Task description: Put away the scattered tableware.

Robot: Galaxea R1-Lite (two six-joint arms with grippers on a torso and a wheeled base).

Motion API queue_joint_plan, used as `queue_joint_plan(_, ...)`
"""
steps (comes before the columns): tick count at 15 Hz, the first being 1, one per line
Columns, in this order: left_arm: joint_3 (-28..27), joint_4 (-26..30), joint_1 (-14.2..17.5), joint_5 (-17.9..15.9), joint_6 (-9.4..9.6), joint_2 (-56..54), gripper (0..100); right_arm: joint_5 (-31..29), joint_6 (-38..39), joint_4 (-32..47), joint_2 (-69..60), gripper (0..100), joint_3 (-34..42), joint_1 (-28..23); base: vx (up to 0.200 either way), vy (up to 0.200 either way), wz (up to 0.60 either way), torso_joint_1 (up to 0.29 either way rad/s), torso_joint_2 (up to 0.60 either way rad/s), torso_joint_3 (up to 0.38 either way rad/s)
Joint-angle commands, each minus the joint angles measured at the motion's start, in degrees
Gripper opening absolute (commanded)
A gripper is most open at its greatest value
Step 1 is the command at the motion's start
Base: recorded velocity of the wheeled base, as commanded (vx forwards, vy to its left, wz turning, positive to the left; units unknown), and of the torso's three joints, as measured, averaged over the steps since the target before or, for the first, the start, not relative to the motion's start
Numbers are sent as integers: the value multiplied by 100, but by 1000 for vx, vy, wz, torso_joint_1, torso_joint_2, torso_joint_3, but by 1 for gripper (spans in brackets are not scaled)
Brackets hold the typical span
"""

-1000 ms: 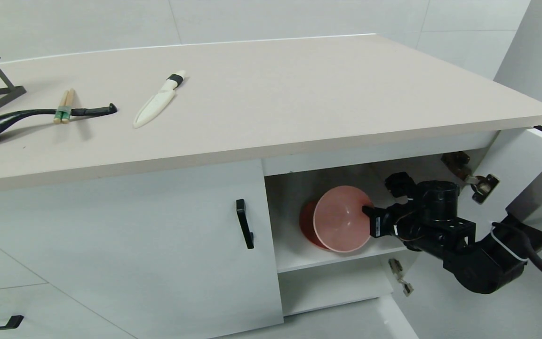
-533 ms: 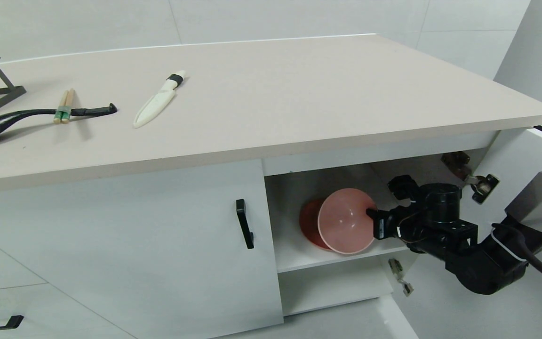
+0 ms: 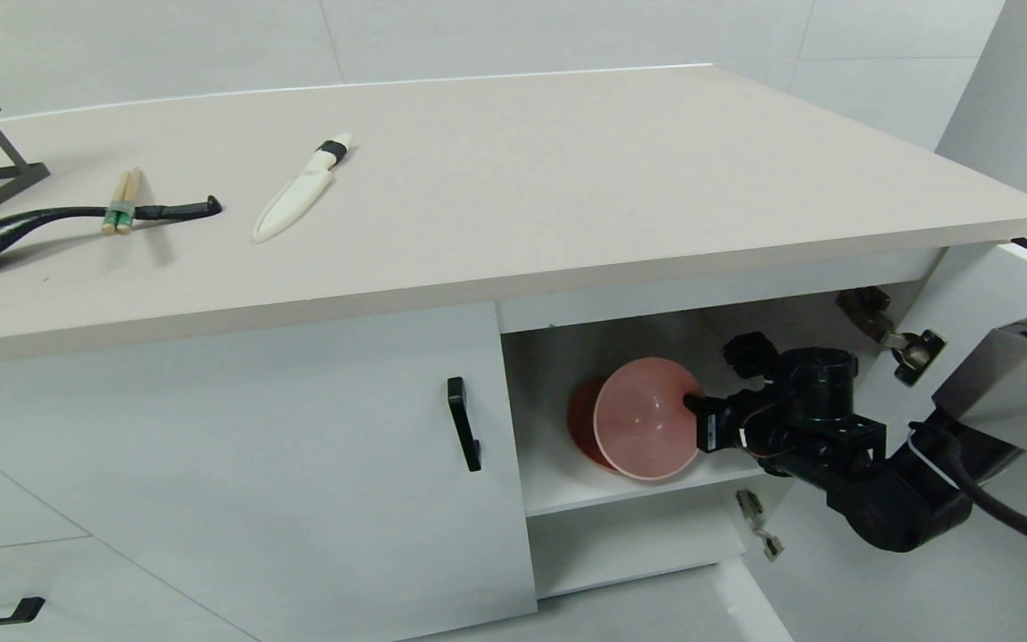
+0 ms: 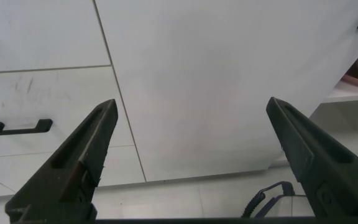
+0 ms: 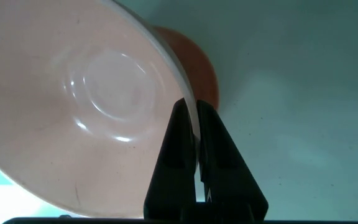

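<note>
Right gripper (image 3: 694, 408) pinches the rim of a pink bowl (image 3: 643, 419), tipped on edge inside the open cabinet (image 3: 585, 489); left gripper (image 4: 191, 106) gapes wide, empty.

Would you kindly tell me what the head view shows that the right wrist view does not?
The head view adds the countertop with a black ladle, chopsticks and a sheathed knife, plus the closed door. The right wrist view adds a close look at the right claw, its fingers pinching the pink bowl by the rim. Both show that claw holding the pink bowl tilted inside the cabinet, with a red plate behind it.
</note>
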Motion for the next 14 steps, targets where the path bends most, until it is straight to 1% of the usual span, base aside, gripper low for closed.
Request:
queue_joint_plan(1,0,0,2,2,-2,7,100,-1,-1,-10,32,0,-36,27,0,0,0,0,0,0)
queue_joint_plan(2,0,0,2,2,-2,7,100,-1,-1,-125,41,0,-36,36,0,0,0,0,0,0)
queue_joint_plan(3,0,0,2,2,-2,7,100,-1,-1,-142,41,100,-36,45,0,0,0,0,0,0)
queue_joint_plan(9,0,0,2,2,-11,7,100,8,-10,-160,32,100,-18,54,0,0,0,0,0,0)
queue_joint_plan(11,0,0,2,2,-11,7,100,8,-10,-380,-64,100,8,133,0,0,0,0,0,0)
queue_joint_plan(14,0,0,2,2,-11,7,100,17,-27,-432,-460,100,140,291,0,0,0,0,0,0)
